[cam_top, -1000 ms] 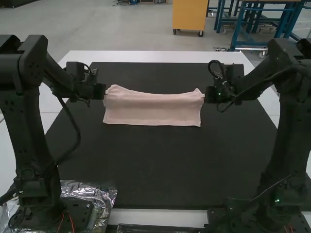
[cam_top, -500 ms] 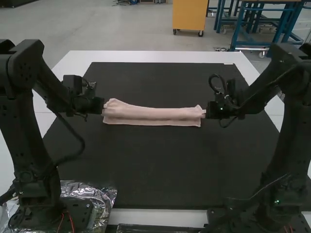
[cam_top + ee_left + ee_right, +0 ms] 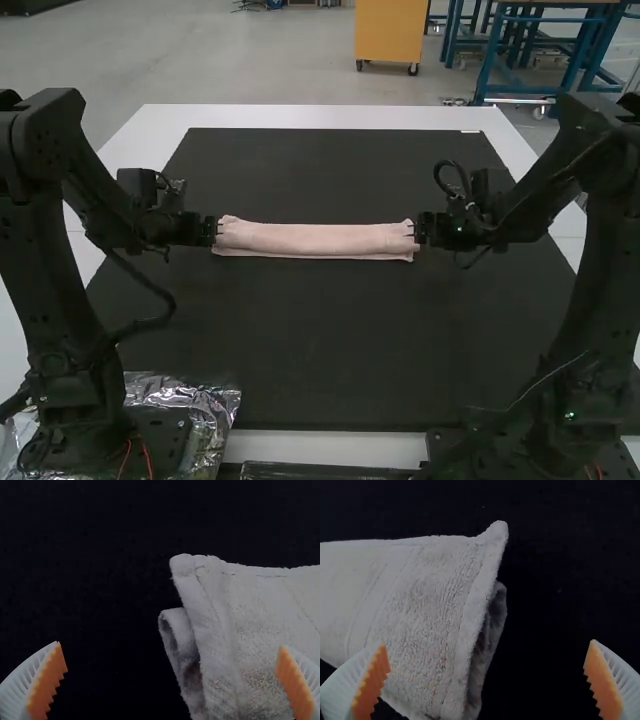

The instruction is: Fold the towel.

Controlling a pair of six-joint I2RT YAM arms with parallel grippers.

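Under the left claw (image 3: 213, 231) and the right claw (image 3: 418, 230) is a big black mat (image 3: 320, 340). Between them, the pink towel (image 3: 315, 240) lies folded in a long, skinny strip, one end by each claw. Both claws have their fingers wide apart.

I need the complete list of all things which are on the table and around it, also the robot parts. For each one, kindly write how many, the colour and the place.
Towel: 1, pale pink, folded into a narrow strip on the mat's far half
Mat: 1, black, on the table
Table: 1, white, under the mat
Crinkled wrapping: 1, silvery, by the left arm's base
Cables: several, black, along both arms
Left arm, right arm: 2, black, at either side
Left gripper, right gripper: 2, white ribbed fingers with orange pads, open at the towel's ends
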